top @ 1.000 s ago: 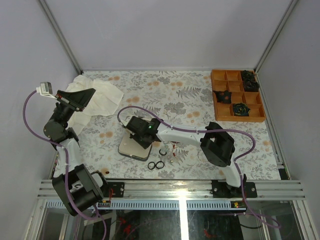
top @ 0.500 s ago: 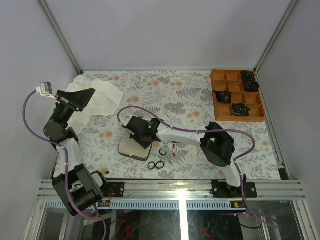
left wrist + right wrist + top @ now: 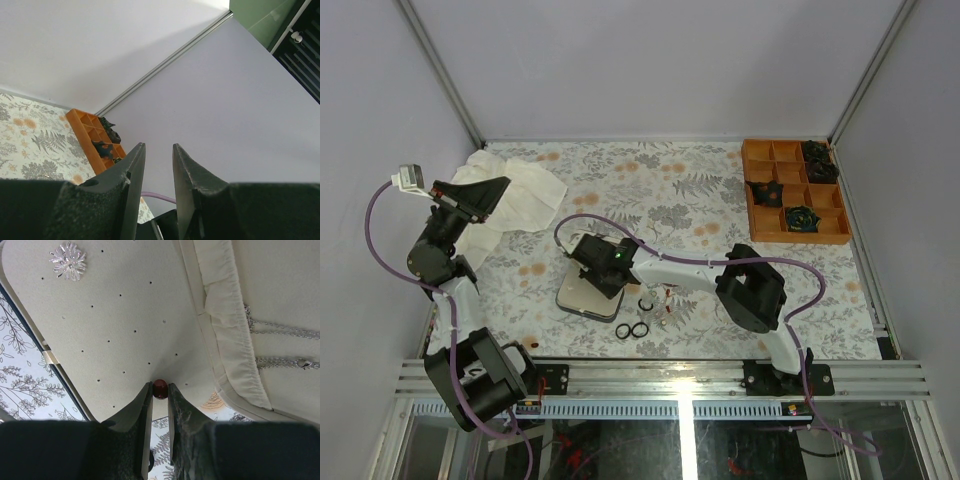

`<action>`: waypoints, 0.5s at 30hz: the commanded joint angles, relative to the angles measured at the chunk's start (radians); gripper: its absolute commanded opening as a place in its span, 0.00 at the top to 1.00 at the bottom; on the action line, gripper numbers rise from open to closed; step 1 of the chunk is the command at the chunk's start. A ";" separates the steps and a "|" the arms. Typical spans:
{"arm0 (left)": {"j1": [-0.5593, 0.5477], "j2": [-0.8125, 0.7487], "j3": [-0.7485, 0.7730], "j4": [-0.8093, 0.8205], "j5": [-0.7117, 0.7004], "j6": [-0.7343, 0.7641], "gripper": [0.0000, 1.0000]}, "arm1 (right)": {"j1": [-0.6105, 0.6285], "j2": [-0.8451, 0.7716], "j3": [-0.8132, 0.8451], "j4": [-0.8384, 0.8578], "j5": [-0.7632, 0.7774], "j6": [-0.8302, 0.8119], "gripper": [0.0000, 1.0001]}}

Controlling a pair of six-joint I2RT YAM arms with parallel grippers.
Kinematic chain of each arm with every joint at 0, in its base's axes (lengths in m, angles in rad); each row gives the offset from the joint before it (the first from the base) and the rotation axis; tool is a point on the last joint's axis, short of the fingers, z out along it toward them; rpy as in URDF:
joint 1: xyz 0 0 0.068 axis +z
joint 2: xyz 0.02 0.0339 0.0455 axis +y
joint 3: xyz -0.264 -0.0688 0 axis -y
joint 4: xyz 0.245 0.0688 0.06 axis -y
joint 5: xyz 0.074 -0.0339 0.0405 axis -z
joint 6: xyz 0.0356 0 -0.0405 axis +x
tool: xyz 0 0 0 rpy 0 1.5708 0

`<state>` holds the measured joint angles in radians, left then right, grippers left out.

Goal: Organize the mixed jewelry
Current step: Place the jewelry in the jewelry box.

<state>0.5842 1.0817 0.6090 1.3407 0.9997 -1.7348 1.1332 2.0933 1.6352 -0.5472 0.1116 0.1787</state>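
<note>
My right gripper (image 3: 160,386) is shut on a small red earring (image 3: 160,389), its tips pressed against the cream perforated panel (image 3: 125,325) of the open jewelry case (image 3: 576,297). From above, the right gripper (image 3: 603,268) hangs over that case. Loose jewelry lies on the table just right of the case: two black rings (image 3: 630,330), another small ring (image 3: 646,304) and tiny red pieces (image 3: 667,293). The left gripper (image 3: 492,192) is raised high at the left, its jaws a little apart with nothing between them (image 3: 159,146).
An orange divided tray (image 3: 760,215) with black rosettes stands at the back right, also seen as the tray (image 3: 80,122) from the left wrist. A crumpled white cloth (image 3: 520,195) lies at the back left. A silver snowflake brooch (image 3: 68,260) and chains (image 3: 280,330) sit in the case.
The right arm has shifted very slightly; the red earring stays gripped. The left arm has not moved.
</note>
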 commanded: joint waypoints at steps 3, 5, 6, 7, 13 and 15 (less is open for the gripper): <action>0.011 -0.001 -0.012 0.072 0.011 -0.008 0.72 | 0.008 0.005 0.017 0.009 -0.007 -0.004 0.77; 0.011 0.001 -0.012 0.073 0.011 -0.008 0.72 | 0.008 0.004 0.017 0.009 -0.007 -0.003 0.74; 0.011 0.001 -0.012 0.073 0.011 -0.008 0.72 | 0.008 0.003 0.017 0.008 -0.006 -0.002 0.73; 0.011 0.000 -0.013 0.073 0.011 -0.009 0.72 | 0.008 0.001 0.017 0.008 -0.006 -0.002 0.72; 0.013 0.000 -0.012 0.077 0.012 -0.011 0.72 | 0.008 -0.003 0.017 0.007 -0.002 -0.002 0.66; 0.013 0.001 -0.011 0.078 0.013 -0.012 0.72 | 0.008 -0.005 0.017 0.007 -0.001 0.000 0.64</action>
<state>0.5854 1.0821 0.6086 1.3510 1.0000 -1.7397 1.1366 2.0933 1.6352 -0.5446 0.1062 0.1806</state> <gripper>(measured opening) 0.281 0.343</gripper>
